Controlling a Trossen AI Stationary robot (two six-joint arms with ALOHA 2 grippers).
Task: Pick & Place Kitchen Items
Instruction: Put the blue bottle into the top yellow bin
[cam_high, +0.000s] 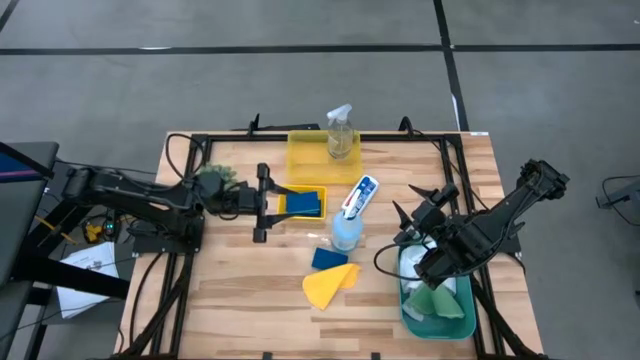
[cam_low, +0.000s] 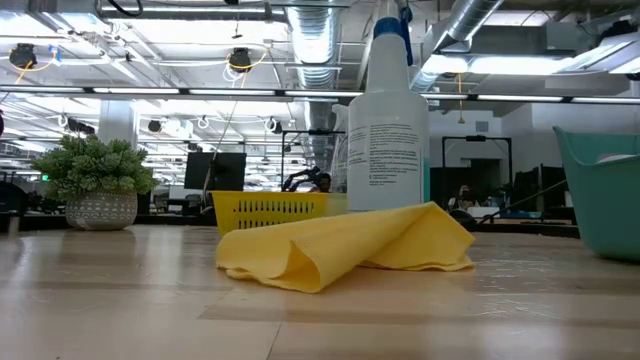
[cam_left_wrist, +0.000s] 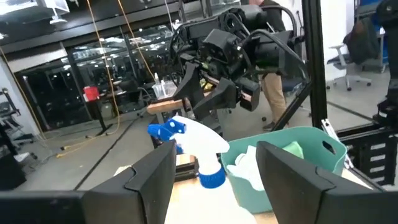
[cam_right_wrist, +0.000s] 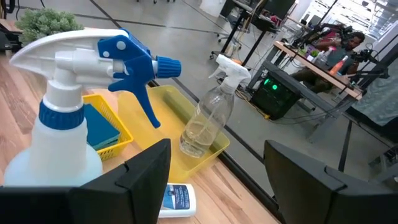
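Tools both open, empty: left tool (cam_high: 262, 204) mid-left at blue sponge (cam_high: 300, 204) in yellow tray (cam_high: 288, 189); right tool (cam_high: 415, 222) over teal bin (cam_high: 440, 325). Spray bottle (cam_high: 347, 232), yellow cloth (cam_high: 328, 286) centre of counter (cam_high: 240, 290). I'd grab cloth's raised fold, lift straight, avoid bumping bottle.

Take the blue-white spray bottle (cam_high: 346, 232) near the table's middle as the landmark. A small bottle (cam_high: 360, 194) lies just behind it, tilted away to its right. Farther behind, at the table's far edge, a tray (cam_high: 308, 158) holds the clear spray bottle (cam_high: 340, 133). To the landmark's left sits a basket (cam_high: 287, 190) with a sponge (cam_high: 303, 204) in it, and beyond that a small plant (cam_high: 213, 180). Just in front lies another sponge (cam_high: 328, 258), with a cloth (cam_high: 327, 285) touching its near side. To the landmark's right and nearer stands a bin (cam_high: 437, 325) with cloths (cam_high: 437, 300) inside.
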